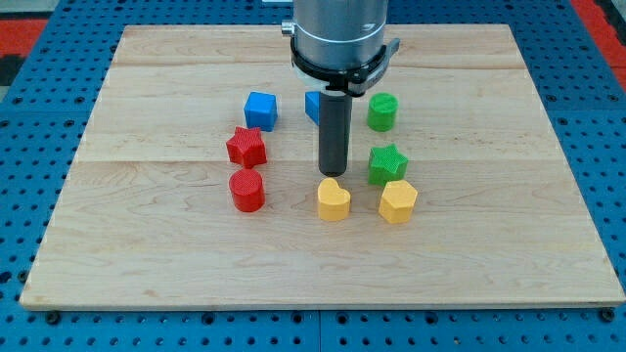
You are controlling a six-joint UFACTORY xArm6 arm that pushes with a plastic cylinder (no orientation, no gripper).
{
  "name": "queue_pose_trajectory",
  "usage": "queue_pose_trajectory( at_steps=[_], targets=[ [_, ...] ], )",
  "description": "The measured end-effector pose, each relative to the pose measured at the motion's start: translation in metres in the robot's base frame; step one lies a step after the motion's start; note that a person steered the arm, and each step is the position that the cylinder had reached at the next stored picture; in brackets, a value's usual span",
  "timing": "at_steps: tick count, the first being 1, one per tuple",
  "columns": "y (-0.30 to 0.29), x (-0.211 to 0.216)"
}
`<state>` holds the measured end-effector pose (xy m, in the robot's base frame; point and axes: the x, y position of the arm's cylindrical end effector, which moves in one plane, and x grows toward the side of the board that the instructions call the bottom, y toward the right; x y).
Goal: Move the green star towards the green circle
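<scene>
The green star (387, 163) lies right of the board's centre. The green circle (382, 111) stands a short way above it, toward the view's top. My tip (333, 173) is at the end of the dark rod, left of the green star with a small gap between them, and just above the yellow heart (334, 199). The tip touches no block that I can make out.
A yellow hexagon (398, 201) sits just below the green star. A blue cube (261, 110) and a second blue block (313, 106), partly hidden by the rod, lie at upper centre. A red star (246, 147) and red cylinder (247, 190) lie to the left. The wooden board (147, 244) ends on blue matting.
</scene>
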<state>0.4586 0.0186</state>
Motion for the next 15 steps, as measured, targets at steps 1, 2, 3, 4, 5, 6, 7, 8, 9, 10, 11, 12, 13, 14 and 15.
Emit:
queue_pose_trajectory(
  at_steps=[1, 2, 3, 4, 5, 6, 7, 8, 9, 10, 11, 12, 13, 14, 15],
  targets=[
    [0.006, 0.0],
    [0.006, 0.0],
    [0.012, 0.0],
    [0.029, 0.0],
    [0.05, 0.0],
    [0.069, 0.0],
    [0.088, 0.0],
    [0.107, 0.004],
    [0.125, 0.006],
    [0.135, 0.018],
    [0.155, 0.044],
    [0.175, 0.06],
    [0.184, 0.054],
    [0.192, 0.037],
    [0.194, 0.013]
  ],
)
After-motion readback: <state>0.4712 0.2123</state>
